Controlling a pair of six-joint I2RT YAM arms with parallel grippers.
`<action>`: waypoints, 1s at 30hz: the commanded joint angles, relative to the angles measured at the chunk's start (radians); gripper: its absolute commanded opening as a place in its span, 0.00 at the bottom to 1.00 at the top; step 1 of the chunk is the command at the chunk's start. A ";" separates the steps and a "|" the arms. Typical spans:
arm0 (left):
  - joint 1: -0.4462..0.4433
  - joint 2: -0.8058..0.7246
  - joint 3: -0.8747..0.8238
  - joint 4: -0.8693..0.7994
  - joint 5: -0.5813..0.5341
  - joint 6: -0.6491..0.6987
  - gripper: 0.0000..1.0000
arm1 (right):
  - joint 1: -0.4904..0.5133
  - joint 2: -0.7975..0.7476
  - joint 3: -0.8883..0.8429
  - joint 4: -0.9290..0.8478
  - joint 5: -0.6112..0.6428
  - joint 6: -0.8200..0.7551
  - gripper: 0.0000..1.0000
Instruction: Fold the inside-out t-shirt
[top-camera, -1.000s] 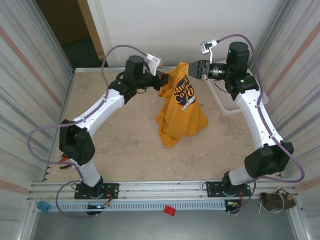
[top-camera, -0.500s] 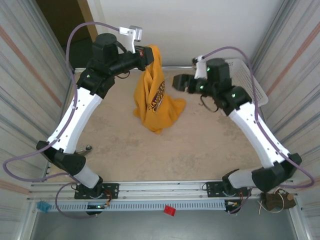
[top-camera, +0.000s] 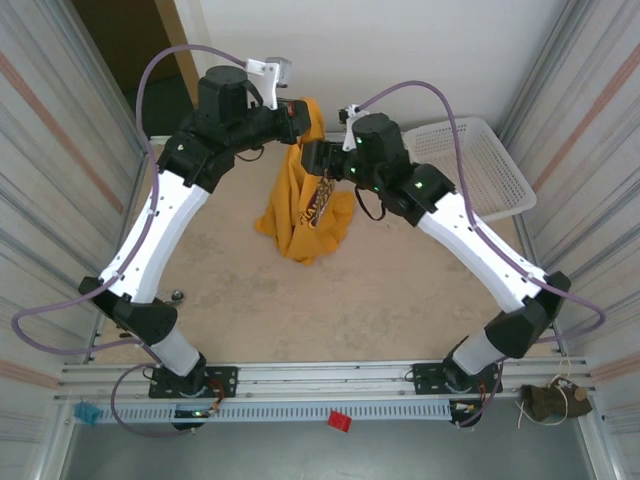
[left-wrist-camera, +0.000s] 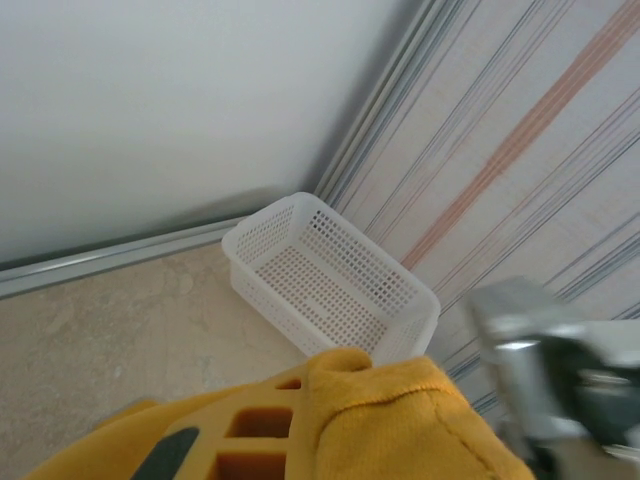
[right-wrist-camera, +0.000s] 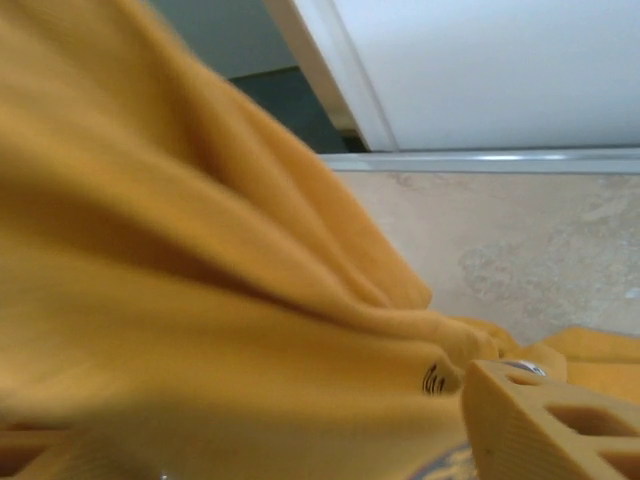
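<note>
A mustard cotton t-shirt (top-camera: 305, 205) hangs in soft, creased folds, dark lettering showing, its lower end bunched on the mottled beige table (top-camera: 400, 290). The left gripper (top-camera: 297, 118) is clamped on the shirt's top; the right gripper (top-camera: 312, 160) (jaws spread) presses into the cloth. A white perforated basket (top-camera: 470, 165) sits in the far right corner.

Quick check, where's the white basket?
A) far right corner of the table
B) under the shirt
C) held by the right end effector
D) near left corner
A: the basket sits empty in the far right corner of the table, apart from the shirt.
</note>
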 joint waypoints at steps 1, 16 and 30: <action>-0.004 -0.015 0.064 -0.006 -0.022 -0.012 0.00 | -0.042 0.034 0.027 -0.005 0.091 0.002 0.67; -0.005 -0.041 0.034 0.033 0.000 -0.056 0.00 | -0.119 0.234 0.242 -0.184 0.116 0.065 0.74; 0.229 -0.051 0.043 0.022 -0.016 -0.088 0.00 | -0.268 0.090 0.006 -0.143 -0.106 0.007 0.00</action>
